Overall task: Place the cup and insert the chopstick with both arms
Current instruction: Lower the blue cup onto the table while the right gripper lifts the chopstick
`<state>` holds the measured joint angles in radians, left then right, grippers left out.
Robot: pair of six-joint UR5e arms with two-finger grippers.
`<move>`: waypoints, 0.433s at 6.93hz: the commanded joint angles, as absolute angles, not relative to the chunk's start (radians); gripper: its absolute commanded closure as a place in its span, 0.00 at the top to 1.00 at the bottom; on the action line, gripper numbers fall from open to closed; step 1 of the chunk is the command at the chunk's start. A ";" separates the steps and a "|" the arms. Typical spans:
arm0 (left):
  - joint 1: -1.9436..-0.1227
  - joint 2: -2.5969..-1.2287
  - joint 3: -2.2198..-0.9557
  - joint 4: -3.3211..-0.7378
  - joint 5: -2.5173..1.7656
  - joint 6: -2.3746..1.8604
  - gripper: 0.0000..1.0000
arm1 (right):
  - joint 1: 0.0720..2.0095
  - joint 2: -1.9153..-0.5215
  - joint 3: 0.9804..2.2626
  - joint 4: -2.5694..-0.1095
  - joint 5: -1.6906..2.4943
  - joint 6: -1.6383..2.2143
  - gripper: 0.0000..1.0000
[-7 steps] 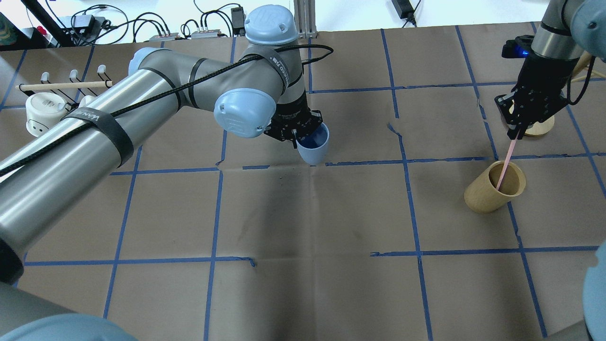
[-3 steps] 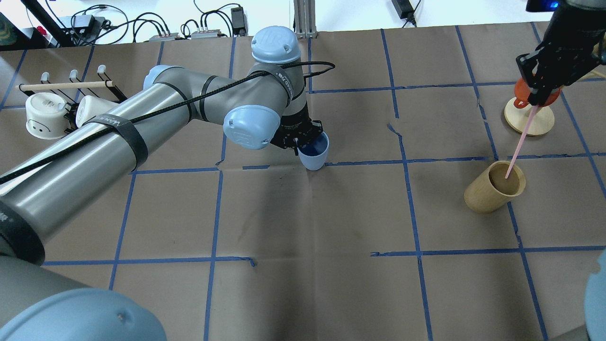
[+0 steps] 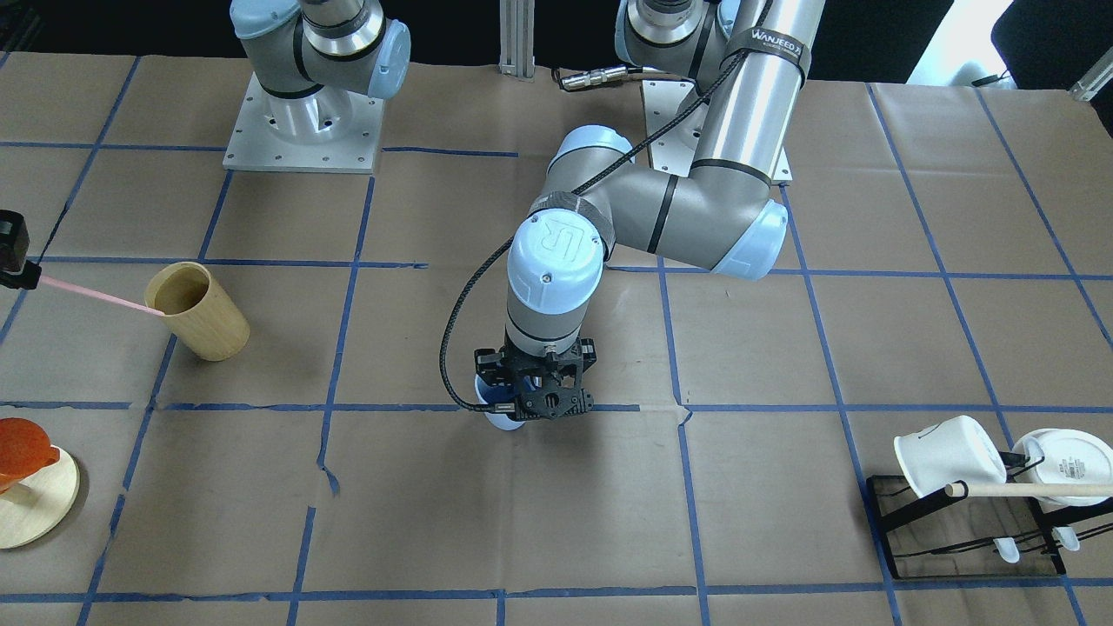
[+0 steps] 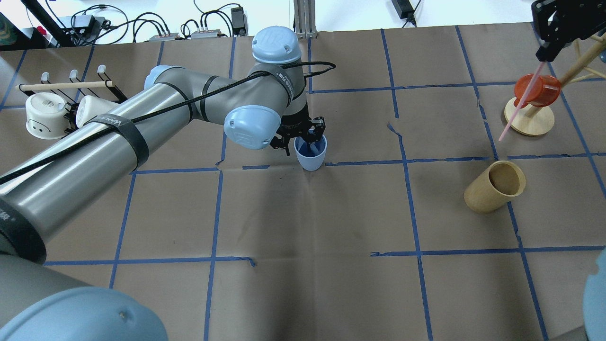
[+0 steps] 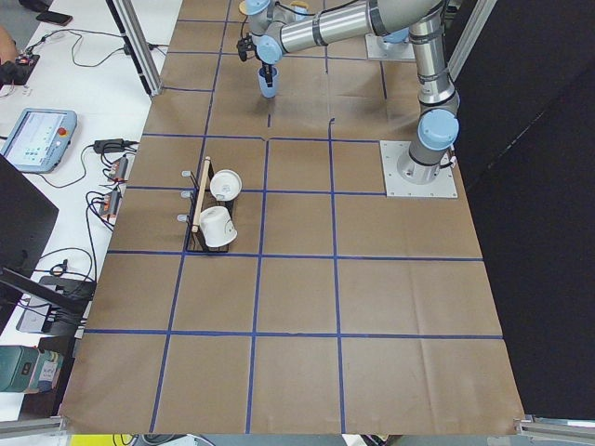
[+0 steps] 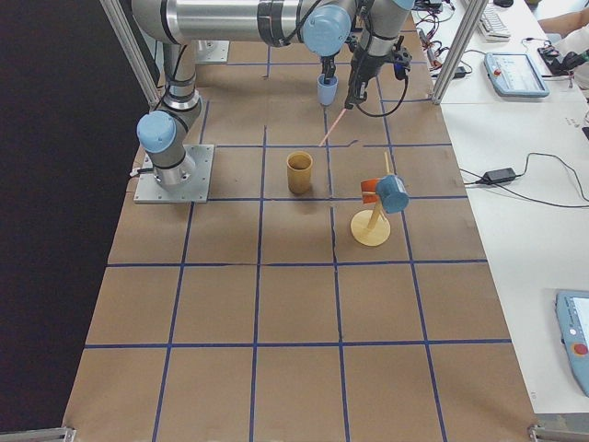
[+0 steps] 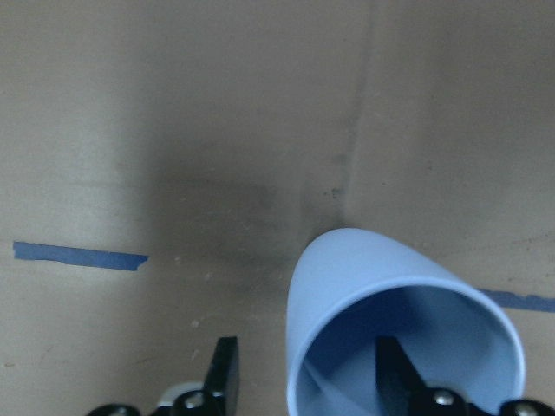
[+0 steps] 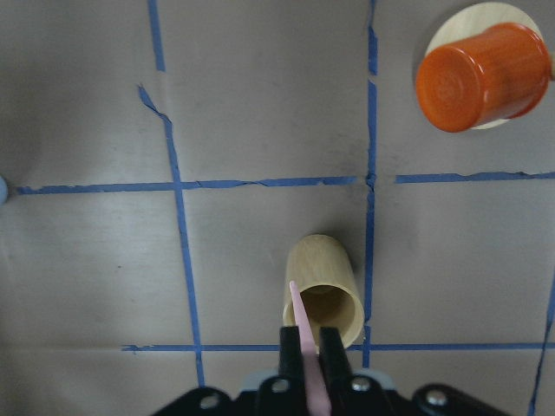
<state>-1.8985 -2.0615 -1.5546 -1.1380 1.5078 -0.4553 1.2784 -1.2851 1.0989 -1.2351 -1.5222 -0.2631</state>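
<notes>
Judging from overhead, placing looked done: cup (image 4: 310,154) stood upright on worktop (image 4: 303,237), left tool (image 4: 299,142) spread apart, one finger inside rim, one outside, neither pressing. Inserting was left: right tool (image 8: 310,336) pinched chopstick (image 4: 512,118) aloft, approx. 2 o'clock from cup, well apart. Tan wooden cup (image 4: 487,194), approx. 3 o'clock, sat near that route w/ orange cup (image 4: 537,89) beyond.

Overhead, clock centred on the cup (image 4: 310,156). Left hand (image 4: 299,145) sits over its rim at 11–12, one finger (image 7: 395,377) inside the mouth, the other outside; the mouth's 3–6 side is open. Left arm (image 4: 189,102) blocks 8 through 12. Bare worktop (image 4: 331,227) from 1 round to 7. Out near 3: tan cup (image 4: 487,194) just past 3, mug tree (image 4: 535,124) with orange cup (image 4: 539,89) just short of it, bare lane between. Right hand (image 4: 544,53) with chopstick (image 4: 508,123) hangs far out at 2. Mug rack (image 4: 66,85) at 9–10, beyond the arm.
</notes>
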 commanded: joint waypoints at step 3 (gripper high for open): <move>-1.890 -1.964 -1.525 -1.214 1.508 -0.445 1.00 | 1.377 -1.284 1.085 -1.328 -1.419 -0.186 0.07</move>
<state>-1.8928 -2.0129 -1.5299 -1.1676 1.5083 -0.4508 1.3359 -1.2818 1.0856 -1.3016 -1.4259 -0.2277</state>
